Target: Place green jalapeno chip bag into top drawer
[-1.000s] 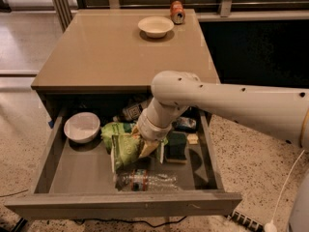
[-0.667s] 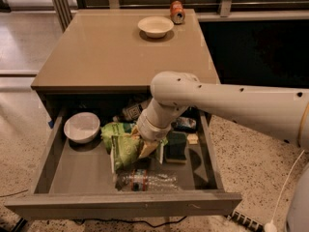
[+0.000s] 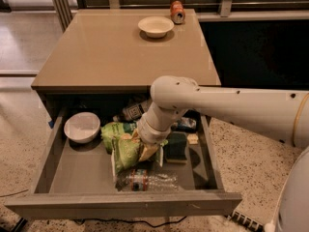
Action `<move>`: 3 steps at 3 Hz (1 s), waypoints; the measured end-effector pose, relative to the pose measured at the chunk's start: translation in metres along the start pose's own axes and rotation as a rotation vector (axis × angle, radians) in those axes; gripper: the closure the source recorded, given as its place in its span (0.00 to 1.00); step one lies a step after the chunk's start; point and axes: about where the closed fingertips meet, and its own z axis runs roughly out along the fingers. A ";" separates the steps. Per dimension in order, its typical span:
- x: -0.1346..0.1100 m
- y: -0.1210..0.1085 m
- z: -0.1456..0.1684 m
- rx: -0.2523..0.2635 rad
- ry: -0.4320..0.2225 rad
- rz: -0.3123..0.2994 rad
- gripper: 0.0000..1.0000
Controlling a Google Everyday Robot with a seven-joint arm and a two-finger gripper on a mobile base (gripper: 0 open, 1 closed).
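Your claw (image 3: 145,148) sat low inside the open drawer (image 3: 120,205), gripping the chip bag (image 3: 123,152); the bag lay crumpled on the drawer floor between the claw's fingers; a bowl (image 3: 82,127) lay further left, a sponge (image 3: 176,147) just right, a bottle (image 3: 147,181) nearer the drawer front.

On the cabinet top (image 3: 111,57) sit a bowl (image 3: 155,26) and can (image 3: 177,11).

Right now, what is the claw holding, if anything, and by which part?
The chip bag, between its fingers. The claw is down in the drawer, with the chip bag.
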 end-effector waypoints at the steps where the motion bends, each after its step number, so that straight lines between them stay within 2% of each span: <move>1: 0.000 0.000 0.000 0.000 0.000 0.000 0.82; 2: 0.000 0.000 0.000 0.000 0.000 0.000 0.50; 3: 0.000 0.000 0.000 0.000 0.000 0.000 0.26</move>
